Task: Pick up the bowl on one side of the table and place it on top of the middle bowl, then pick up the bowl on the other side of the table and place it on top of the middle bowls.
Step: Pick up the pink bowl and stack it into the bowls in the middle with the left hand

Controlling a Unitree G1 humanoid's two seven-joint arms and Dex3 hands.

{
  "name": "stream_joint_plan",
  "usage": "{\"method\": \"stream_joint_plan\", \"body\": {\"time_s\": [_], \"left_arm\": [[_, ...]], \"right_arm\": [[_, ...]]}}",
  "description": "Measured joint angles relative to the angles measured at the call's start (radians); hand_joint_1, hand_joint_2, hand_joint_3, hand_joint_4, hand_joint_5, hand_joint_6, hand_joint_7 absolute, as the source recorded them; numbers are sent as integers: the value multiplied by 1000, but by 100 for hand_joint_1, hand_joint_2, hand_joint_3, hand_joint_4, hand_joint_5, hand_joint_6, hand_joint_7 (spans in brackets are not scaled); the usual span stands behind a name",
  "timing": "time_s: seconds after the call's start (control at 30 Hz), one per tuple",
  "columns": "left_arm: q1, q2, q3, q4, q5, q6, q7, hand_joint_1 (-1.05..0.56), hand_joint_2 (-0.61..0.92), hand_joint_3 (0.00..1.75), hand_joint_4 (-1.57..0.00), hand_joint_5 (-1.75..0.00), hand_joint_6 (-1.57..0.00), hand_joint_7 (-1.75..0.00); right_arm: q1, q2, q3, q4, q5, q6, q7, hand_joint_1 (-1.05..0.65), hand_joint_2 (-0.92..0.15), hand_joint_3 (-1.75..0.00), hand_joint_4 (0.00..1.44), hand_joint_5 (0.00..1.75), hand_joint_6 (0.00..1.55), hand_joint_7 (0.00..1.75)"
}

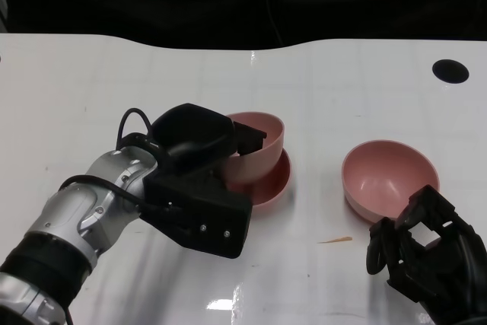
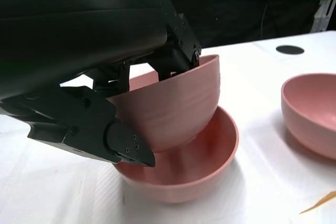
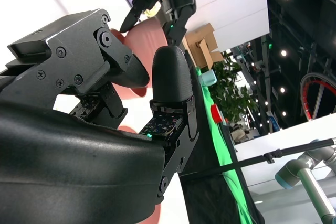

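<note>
First stacking step, at the placing stage: the left hand (image 1: 199,159) pinches the rim of the held bowl (image 1: 262,146), fingers inside and thumb outside, holding it tilted with its base resting in the middle bowl (image 1: 274,185). The next move calls for levelling it so that it nests, then letting go. The right bowl (image 1: 388,179) sits apart on the table (image 1: 91,89), with the right hand (image 1: 426,253) just beside its near rim, fingers curled and holding nothing.
</note>
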Motion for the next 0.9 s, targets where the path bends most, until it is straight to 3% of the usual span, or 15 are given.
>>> {"method": "stream_joint_plan", "body": {"time_s": [0.3,0.4,0.47,0.5,0.6,0.67,0.7,0.77,0.8,0.9], "left_arm": [[-23,-11,-13,43,0,-13,4,-7,92,15,-64,-175,-60,-142],[-25,-22,-15,61,-1,-13,4,-7,92,12,-73,-152,-88,-67],[-25,-28,-20,71,0,-13,4,-7,92,10,-78,-138,-101,-33],[-25,-30,-21,72,0,-13,5,-7,92,9,-79,-136,-103,-28],[-29,-34,-34,79,8,-13,15,-9,92,9,-81,-130,-111,-22],[-31,-37,-41,85,14,-13,24,-9,92,10,-76,-144,-114,-28],[-32,-38,-43,90,15,-14,29,-10,92,11,-74,-148,-112,-35],[-35,-39,-48,102,22,-16,41,-12,92,13,-68,-156,-89,-82],[-38,-39,-52,105,27,-16,43,-13,92,13,-67,-157,-84,-90],[-39,-39,-58,105,31,-16,51,-19,92,14,-73,-134,-88,-73]], "right_arm": [[4,0,0,-12,3,6,0,-2,-55,-118,97,175,70,166],[6,0,0,-12,3,6,1,-2,-56,-118,97,175,70,166],[8,0,1,-13,3,6,1,-2,-56,-119,97,175,71,166],[9,0,1,-14,3,7,1,-2,-55,-120,97,175,71,166],[9,0,1,-14,6,7,4,-2,-55,-121,97,175,71,166],[9,0,1,-14,6,7,6,-2,-55,-121,97,175,71,166],[10,0,2,-15,6,7,6,-2,-55,-121,97,175,71,166],[11,0,2,-16,6,7,6,-3,-55,-120,97,175,71,165],[11,0,2,-17,6,7,6,-3,-55,-120,98,175,71,165],[12,0,3,-18,6,7,6,-3,-54,-121,98,175,71,166]]}}
